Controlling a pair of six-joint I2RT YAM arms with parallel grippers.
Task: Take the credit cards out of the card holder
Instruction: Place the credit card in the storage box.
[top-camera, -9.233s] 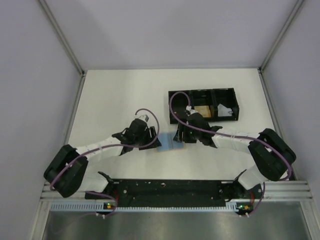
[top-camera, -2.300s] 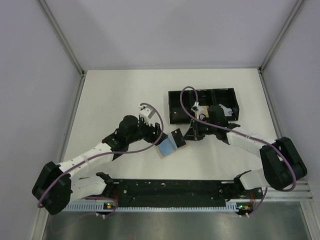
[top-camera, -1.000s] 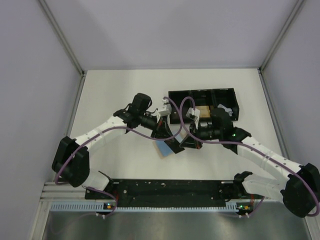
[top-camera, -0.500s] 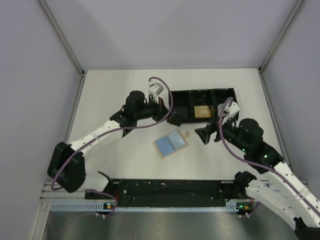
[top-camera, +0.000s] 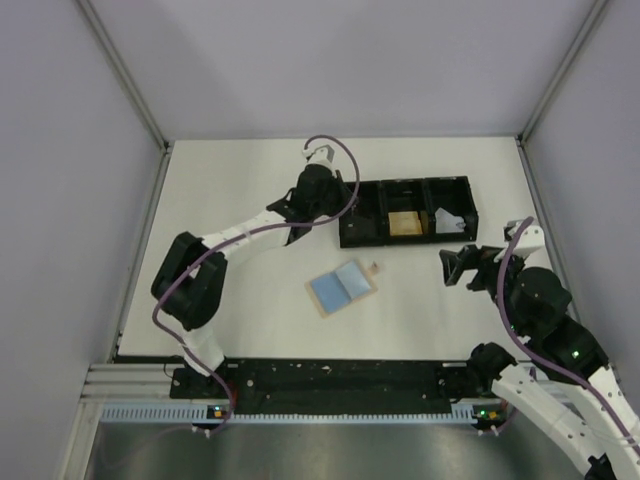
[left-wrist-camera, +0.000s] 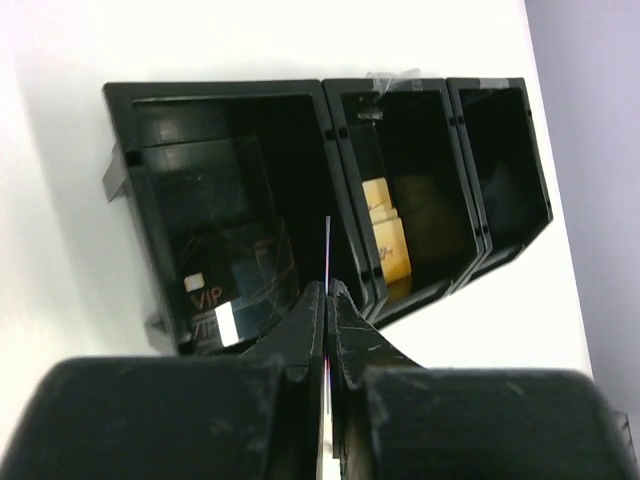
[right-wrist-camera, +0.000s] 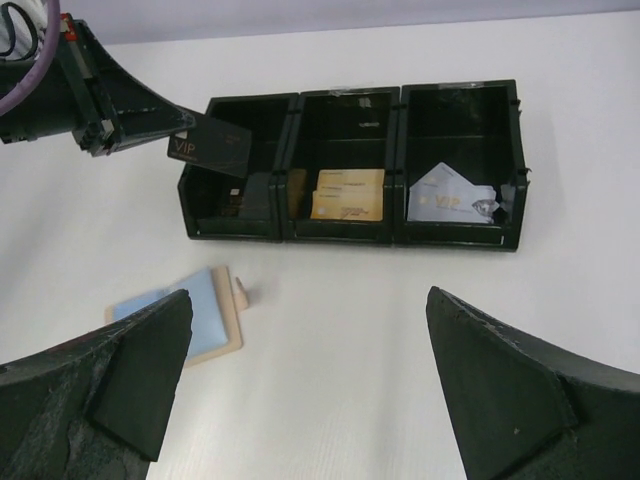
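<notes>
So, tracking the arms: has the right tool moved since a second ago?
Yes. The right tool moved rightward, from the left end of the black three-compartment plastic tray to its right end.

- One card holder, ahead and left of the right gripper.
- One black tray, with three compartments.
- One dark card pinched by the left gripper, another below it.
- Two gold cards (perhaps more beneath).
- One pale card.

At upper left, your left gripper pinches a black card over the black tray's leftmost compartment. The card holder lies open at lower left.
</notes>
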